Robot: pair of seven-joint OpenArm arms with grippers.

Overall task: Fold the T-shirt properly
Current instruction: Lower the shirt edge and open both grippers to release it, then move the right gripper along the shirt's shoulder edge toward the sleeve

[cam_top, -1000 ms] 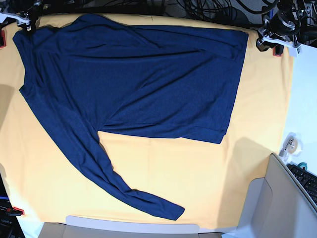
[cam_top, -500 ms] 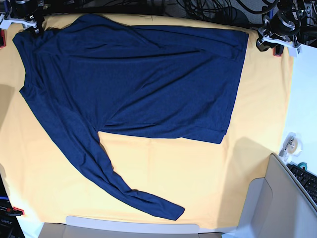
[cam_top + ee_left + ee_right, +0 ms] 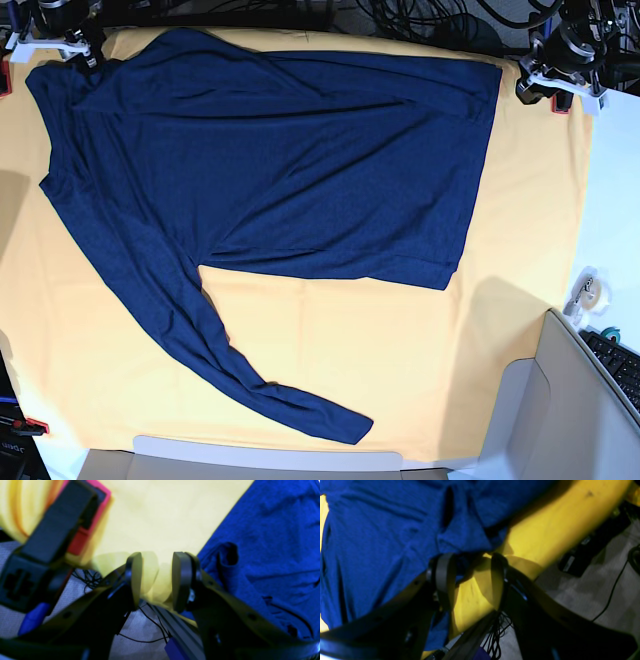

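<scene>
Here the T-shirt lies spread on the yellow cloth of the worktop, one long sleeve running toward the near edge. The left end effector hangs at the far corner, just beside the shirt's hem — its jaws are parted and hold nothing. The right end effector is at the other far corner, at the shirt's edge, jaws also apart, with only cloth showing between them.

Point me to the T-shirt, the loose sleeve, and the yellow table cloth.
T-shirt (image 3: 330,160), base view, middle of the torso panel.
Loose sleeve (image 3: 200,340), base view, mid-length of the sleeve running toward the near edge.
Yellow table cloth (image 3: 400,350), base view, bare patch below the shirt hem.
</scene>
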